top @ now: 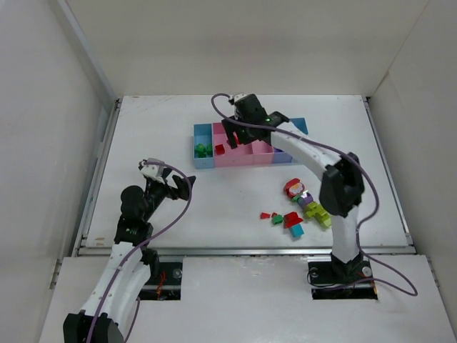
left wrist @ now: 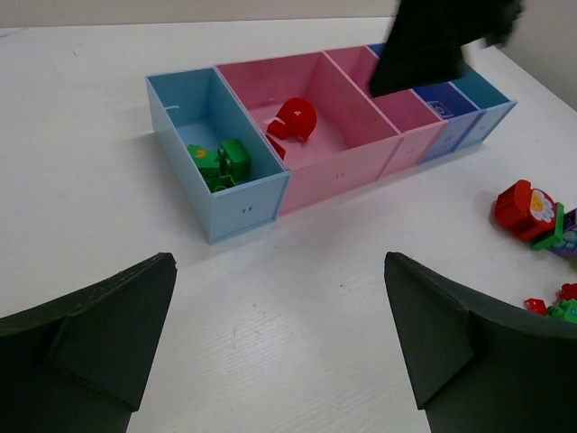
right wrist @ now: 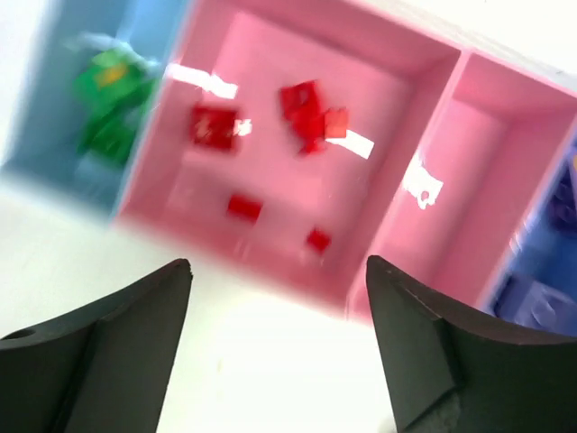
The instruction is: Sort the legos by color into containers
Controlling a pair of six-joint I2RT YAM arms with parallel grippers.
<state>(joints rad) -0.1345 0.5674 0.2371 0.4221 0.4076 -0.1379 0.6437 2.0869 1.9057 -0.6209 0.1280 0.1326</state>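
Note:
The containers (top: 246, 163) stand in a joined row at the back middle of the table. Green legos (top: 203, 149) lie in the left light blue bin (left wrist: 243, 203). Red legos (right wrist: 306, 108) lie in the wide pink bin (right wrist: 379, 135), several of them scattered on its floor. My right gripper (top: 232, 139) hovers over that pink bin's front edge, open (right wrist: 279, 307), with nothing between its fingers. More loose legos (top: 300, 207) in red, green, lime, purple and teal lie in front of the right arm. My left gripper (top: 178, 187) is open (left wrist: 279, 343) above bare table, short of the bins.
The narrower pink bin (right wrist: 491, 171) and the purple-blue bin (right wrist: 550, 271) follow to the right. White walls enclose the table on three sides. The right arm (top: 335, 186) reaches across above the loose pile.

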